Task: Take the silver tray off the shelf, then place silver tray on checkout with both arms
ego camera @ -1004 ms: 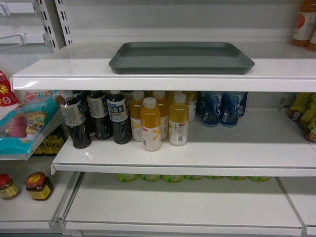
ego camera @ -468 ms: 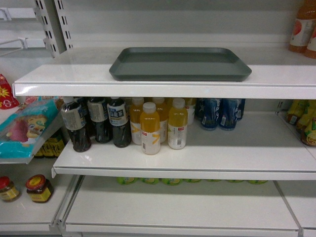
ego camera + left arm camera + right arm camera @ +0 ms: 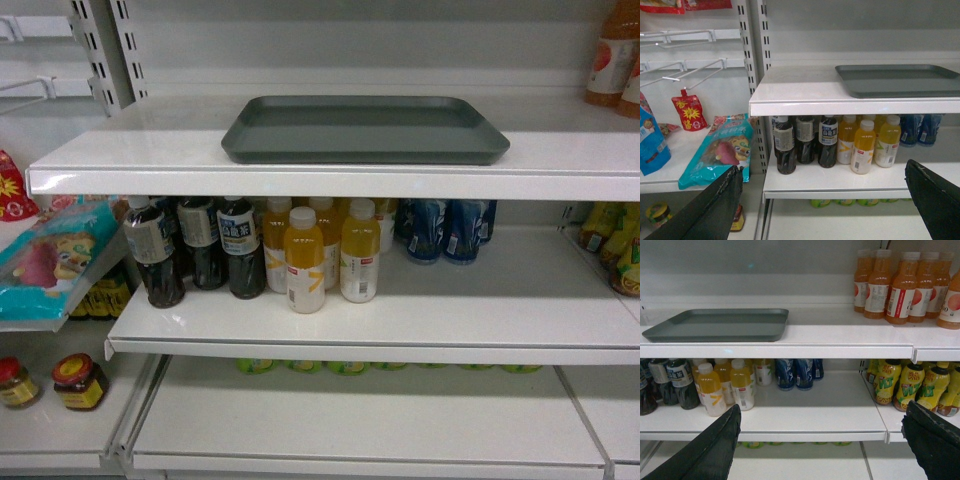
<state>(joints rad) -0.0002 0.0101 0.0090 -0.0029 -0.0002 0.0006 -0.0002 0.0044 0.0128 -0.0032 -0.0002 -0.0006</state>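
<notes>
The silver tray (image 3: 365, 128) is lying flat on the shelf (image 3: 130, 165), close to the lipped front edge, probably so both arms can be reaching its short ends from the front. Neither arm is showing in the head view. The left tool (image 3: 827, 200) and the right tool (image 3: 822, 440) are each hanging wide apart, empty, level with the drinks row below the tray, well apart from it. Dark tea bottles (image 3: 195, 245) and yellow juice bottles (image 3: 330, 250) are standing beneath. The checkout is not appearing anywhere, and lifting is not yet beginning.
</notes>
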